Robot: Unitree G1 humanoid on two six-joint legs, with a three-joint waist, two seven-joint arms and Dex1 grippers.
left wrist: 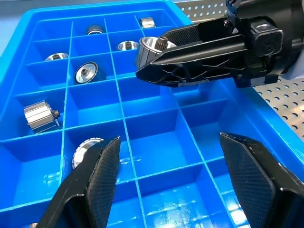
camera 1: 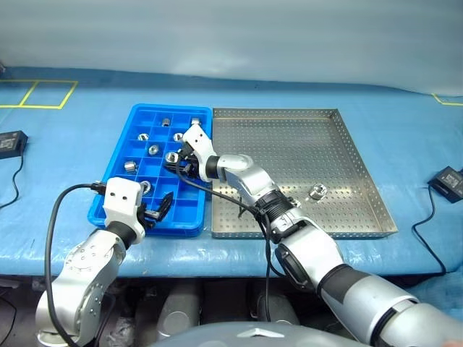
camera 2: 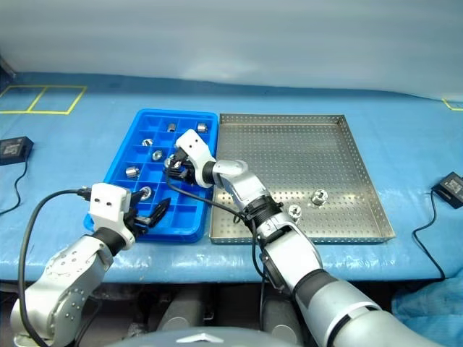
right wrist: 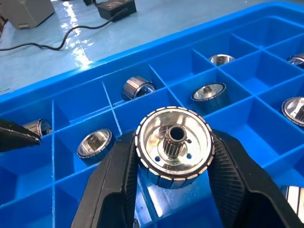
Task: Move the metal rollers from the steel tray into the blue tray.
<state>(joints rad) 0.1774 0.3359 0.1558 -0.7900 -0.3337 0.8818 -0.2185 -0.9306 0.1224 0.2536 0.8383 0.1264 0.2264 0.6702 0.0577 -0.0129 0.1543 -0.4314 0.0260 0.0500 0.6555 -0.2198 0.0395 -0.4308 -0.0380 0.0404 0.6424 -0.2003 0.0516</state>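
Blue cover [camera 1: 65,155] spans the whole bench, yellow tape marks [camera 1: 43,94] at far left, black adapter w/ cable [camera 1: 11,142] at left edge.

L gripper [camera 1: 153,212]: over the near edge of the blue tray [camera 1: 116,189], fingers spread, nothing btwn them; wrist view shows both pads [left wrist: 102,175] apart above vacant cells.

Blue tray: left of the steel tray [camera 1: 362,173], edges nearly touching. Several metal rollers [camera 1: 130,168] already sit singly in cells, mostly far and left-hand rows; some upright, others lying on their sides [left wrist: 40,115].

R gripper [camera 1: 178,163]: reaches across from the steel tray side to mid blue tray, above the cells. Jaws clamped on one roller [right wrist: 174,145], gripped by its ribbed rim, geared hub w/ centre hole facing the wrist cam. Roller not yet resting in a cell.

Steel tray: perforated floor mostly bare. Two rollers remain near its front: one [camera 1: 317,191] right of centre, one [camera 2: 294,210] closer to the R arm.

Second black adapter [camera 1: 448,179] on the cover at far right.
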